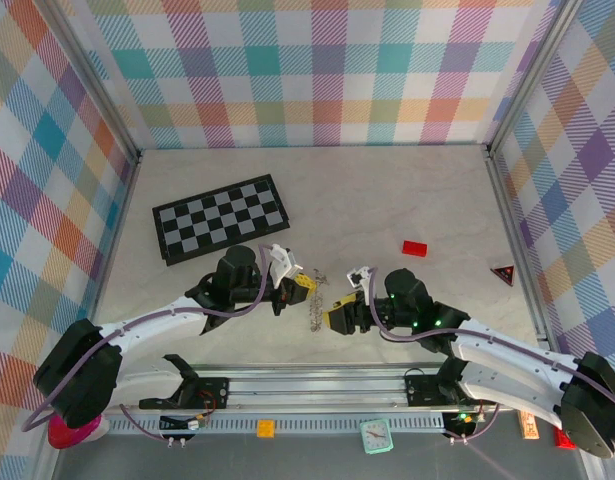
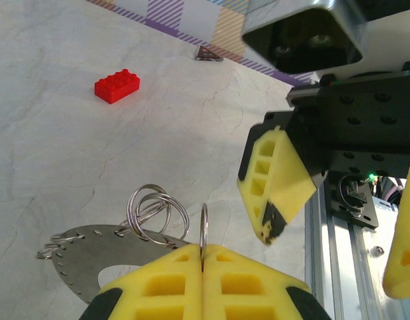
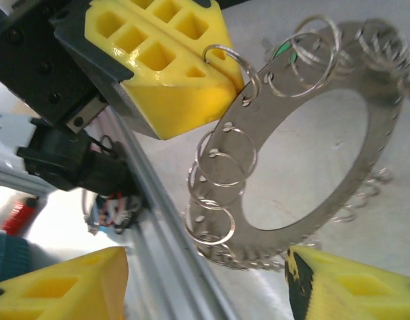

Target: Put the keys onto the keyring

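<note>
Keyring [image 3: 365, 153] is pinched by one small loop in the clenched left gripper [image 2: 203, 267]. Right gripper [image 3: 205, 267] is spread wide, empty. Keys cannot be confirmed threaded.

From above, the keyring [image 1: 315, 300] is a thin grey streak, too small to tell keys from loops. In the left wrist view the left gripper's fingers [image 2: 158, 290] hide its near part. In the right wrist view its rim runs off the right edge, a green fleck [image 3: 282, 50] behind it is unidentifiable, and the right gripper's fingers [image 3: 345, 283] are cropped below.
</note>
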Available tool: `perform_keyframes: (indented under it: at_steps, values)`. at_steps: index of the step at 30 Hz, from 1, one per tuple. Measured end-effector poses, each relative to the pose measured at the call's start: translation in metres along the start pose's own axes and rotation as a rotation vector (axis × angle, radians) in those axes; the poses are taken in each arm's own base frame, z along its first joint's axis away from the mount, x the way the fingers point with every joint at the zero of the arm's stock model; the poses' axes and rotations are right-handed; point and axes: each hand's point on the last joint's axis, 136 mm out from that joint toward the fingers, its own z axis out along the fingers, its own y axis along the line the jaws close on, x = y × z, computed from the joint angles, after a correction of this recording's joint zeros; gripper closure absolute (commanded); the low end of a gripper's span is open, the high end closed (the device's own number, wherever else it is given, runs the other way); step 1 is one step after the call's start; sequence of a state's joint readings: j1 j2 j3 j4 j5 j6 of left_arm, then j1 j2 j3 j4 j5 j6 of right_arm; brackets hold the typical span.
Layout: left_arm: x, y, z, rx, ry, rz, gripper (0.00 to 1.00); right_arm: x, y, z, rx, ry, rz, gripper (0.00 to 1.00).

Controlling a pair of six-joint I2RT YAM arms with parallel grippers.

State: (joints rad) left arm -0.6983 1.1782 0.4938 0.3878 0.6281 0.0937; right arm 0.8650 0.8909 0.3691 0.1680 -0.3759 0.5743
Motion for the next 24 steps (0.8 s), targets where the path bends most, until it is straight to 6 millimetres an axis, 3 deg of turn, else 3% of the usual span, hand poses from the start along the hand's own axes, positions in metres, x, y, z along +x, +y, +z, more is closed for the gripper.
perform_keyframes:
  at_steps: [12, 24]
  values:
    - [-0.001, -0.001, 0.000, 0.008, -0.001, 0.001, 1.00, 0.002, 0.005, 0.016, -0.079, 0.030, 0.171, 0.37]
    - [-0.004, -0.002, 0.000, 0.009, -0.006, 0.005, 1.00, -0.001, 0.008, 0.017, -0.122, 0.028, 0.195, 0.52]
